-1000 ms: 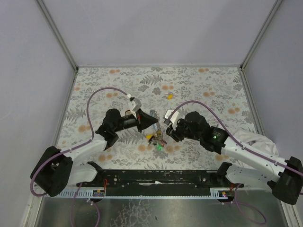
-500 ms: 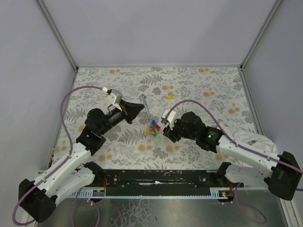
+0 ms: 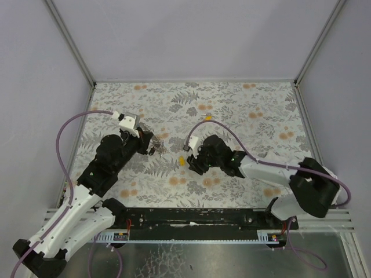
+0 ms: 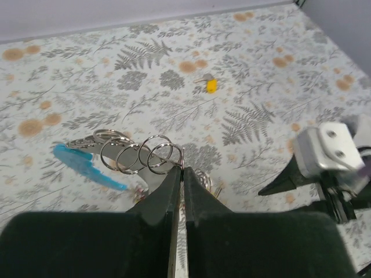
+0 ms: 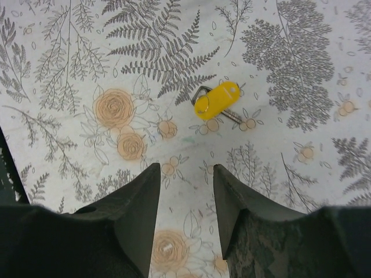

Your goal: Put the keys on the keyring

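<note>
The left end effector (image 4: 181,169) is hovering high over the left middle of the floral counter (image 3: 255,121), its two fingers pressed together with only a hairline gap between them. It is pinching the keyring (image 4: 152,153) at the nearest loop of a short chain of silvery rings. The chain is hanging in the air from the fingertips with a light-blue strip (image 4: 87,165), which is hanging at its far end. Any capped keys on the chain are mostly hiding beneath the fingers in the left wrist view and showing only as a dark clump from above, so their colours cannot be told. The right end effector (image 5: 185,169) is hovering near the middle of the counter with its fingers spread and nothing between them. One yellow key (image 5: 217,99) is lying flat on the counter just beyond its fingertips, roughly in line with the gap (its thin metal shank is pointing off to one side). A second yellow key (image 3: 207,117) is resting farther back on the counter, well apart from both end effectors and from the ring chain. The two end effectors are near each other but are not touching.
</note>
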Robot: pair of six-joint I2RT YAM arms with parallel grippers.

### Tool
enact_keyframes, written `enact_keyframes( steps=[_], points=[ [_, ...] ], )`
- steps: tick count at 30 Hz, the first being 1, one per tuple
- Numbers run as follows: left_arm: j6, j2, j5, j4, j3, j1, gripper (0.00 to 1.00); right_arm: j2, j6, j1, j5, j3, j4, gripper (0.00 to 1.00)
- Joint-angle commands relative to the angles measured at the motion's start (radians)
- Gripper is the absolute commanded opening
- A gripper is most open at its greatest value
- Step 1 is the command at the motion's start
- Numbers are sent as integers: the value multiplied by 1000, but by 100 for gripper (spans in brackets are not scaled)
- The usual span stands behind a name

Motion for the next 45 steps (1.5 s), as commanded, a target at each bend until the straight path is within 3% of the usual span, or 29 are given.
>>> enact_keyframes(
  steps=[1,16,35,42,45],
  points=[
    [88,-66,-86,-88,57,4,0,132,100,-40,-94,112,113,46],
    [163,-144,-70,-134,13,9,0,431,300,-88,-205,329,27,35],
    [162,-144,16,-119,3,56,0,510,346,-90,-189,360,-5,30],
    [156,-136,76,-106,1,73,0,496,340,-89,-197,347,-17,0],
    [143,-137,123,-87,-1,75,0,456,298,-89,-156,340,-73,0]
  ],
)
